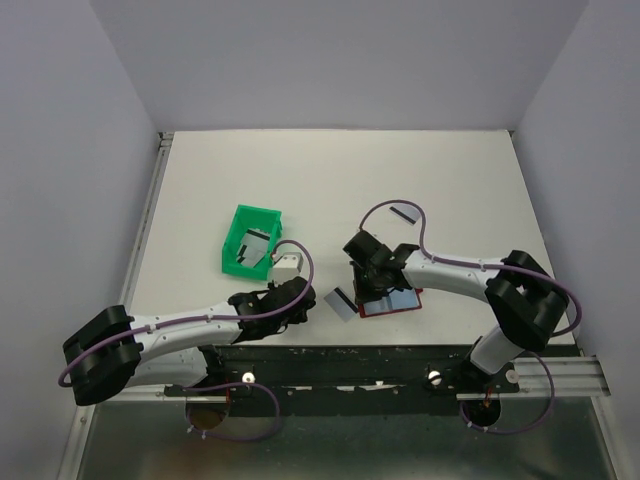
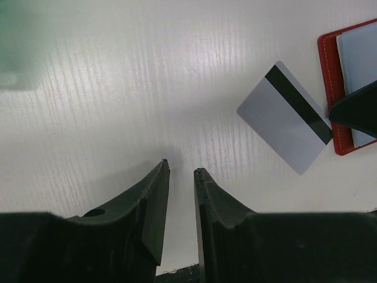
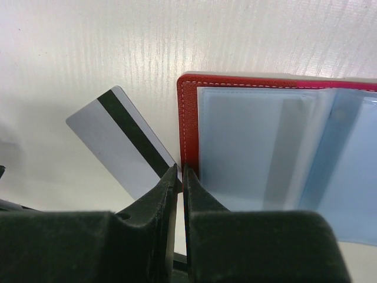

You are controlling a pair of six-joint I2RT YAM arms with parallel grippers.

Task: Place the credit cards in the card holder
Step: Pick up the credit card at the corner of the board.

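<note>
A lab test cell; white table (image 1: 330, 180) boxed by blank walls (image 1: 330, 60) (pale lilac).

Grey card (image 3: 106, 141) (blk stripe), red holder (image 3: 188, 118)

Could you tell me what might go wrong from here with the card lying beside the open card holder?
The card lies flat on the table, so the left gripper may slide it rather than lift it. The right gripper sits at the edge of the card holder, over the card's corner, so tugging the card could drag the holder askew.
</note>
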